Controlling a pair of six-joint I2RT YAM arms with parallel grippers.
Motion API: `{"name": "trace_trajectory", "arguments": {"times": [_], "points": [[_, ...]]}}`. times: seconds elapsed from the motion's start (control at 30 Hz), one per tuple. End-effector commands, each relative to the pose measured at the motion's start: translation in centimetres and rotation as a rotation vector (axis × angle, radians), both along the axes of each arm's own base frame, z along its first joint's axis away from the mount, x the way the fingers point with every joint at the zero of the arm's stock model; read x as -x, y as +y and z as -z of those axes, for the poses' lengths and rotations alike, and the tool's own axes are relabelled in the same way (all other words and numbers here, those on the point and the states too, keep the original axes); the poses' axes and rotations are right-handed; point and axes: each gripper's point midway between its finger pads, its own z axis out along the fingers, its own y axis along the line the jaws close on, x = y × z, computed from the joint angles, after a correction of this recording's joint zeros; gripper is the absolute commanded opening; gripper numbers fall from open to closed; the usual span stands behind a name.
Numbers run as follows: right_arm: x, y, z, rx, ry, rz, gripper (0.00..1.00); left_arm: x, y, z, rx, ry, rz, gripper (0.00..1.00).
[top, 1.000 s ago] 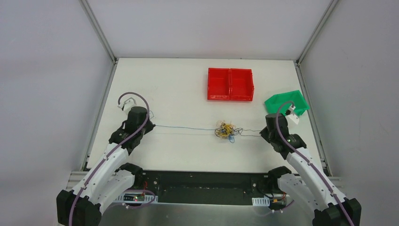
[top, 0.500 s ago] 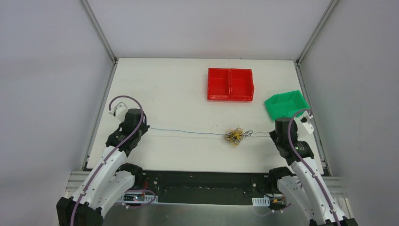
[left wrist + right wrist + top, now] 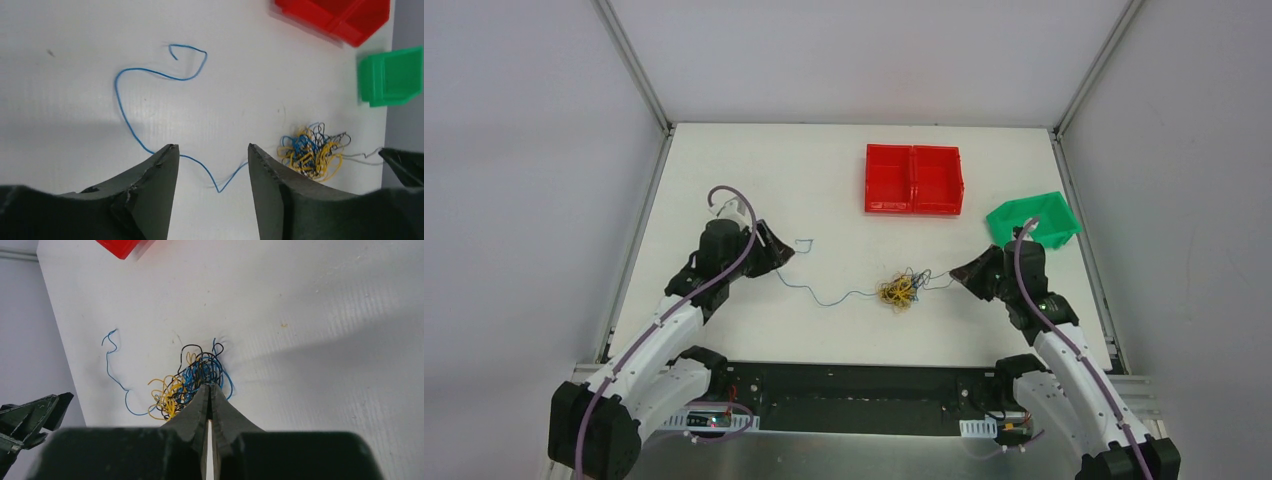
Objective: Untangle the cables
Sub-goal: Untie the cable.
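Note:
The cables are a small knotted clump point(image 3: 897, 292) of yellow, blue and dark strands near the table's middle. One long blue strand point(image 3: 824, 295) trails left from it in slack curves and ends in a hook point(image 3: 187, 50). My left gripper point(image 3: 779, 250) stands open above that strand point(image 3: 122, 107), its jaws point(image 3: 211, 147) holding nothing. My right gripper point(image 3: 957, 274) is just right of the clump, shut on a thin dark strand point(image 3: 936, 281) that runs out of it. In the right wrist view the shut gripper point(image 3: 210, 386) sits at the clump's edge point(image 3: 175, 390).
A red two-compartment bin point(image 3: 914, 179) stands at the back of the table. A green bin point(image 3: 1032, 219) sits at the right, close behind my right arm. The white table point(image 3: 824, 180) ends at walls on the left, right and back.
My left gripper has opened and let go of the blue strand, which went from taut to slack and curly. Both arms swung inward, and the clump slid slightly left.

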Motion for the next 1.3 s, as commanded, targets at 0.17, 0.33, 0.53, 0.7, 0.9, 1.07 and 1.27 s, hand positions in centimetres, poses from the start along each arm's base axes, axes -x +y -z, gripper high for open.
{"name": "trace_trajectory", "arguments": {"times": [0.17, 0.33, 0.53, 0.7, 0.9, 1.07, 1.27], "points": [[-0.1, 1.0, -1.5, 0.008, -0.017, -0.089, 0.68, 0.8, -7.7, -2.6, -0.064, -0.112, 0.359, 0.77], [0.3, 2.1, -2.1, -0.011, -0.028, -0.163, 0.69, 0.9, -11.9, -3.0, -0.038, -0.112, 0.516, 0.77], [0.9, 3.0, -2.6, 0.026, -0.007, -0.228, 0.77, 1.7, -17.1, -2.1, -0.061, -0.080, 0.692, 0.80], [0.5, 0.2, -2.6, 0.139, 0.023, -0.085, 0.94, 2.1, -20.8, -0.5, -0.055, -0.016, 0.785, 0.80], [1.0, -1.7, -2.8, 0.190, 0.038, 0.003, 0.86, 2.8, -23.8, 2.2, -0.042, 0.081, 0.854, 0.73], [1.6, -0.7, -2.3, 0.149, 0.041, -0.045, 0.81, 3.4, -24.7, 3.8, -0.019, 0.154, 0.878, 0.61], [2.2, 3.1, -0.6, -0.036, 0.062, -0.165, 0.71, 3.7, -24.7, 3.1, 0.020, 0.151, 0.888, 0.00]]}}
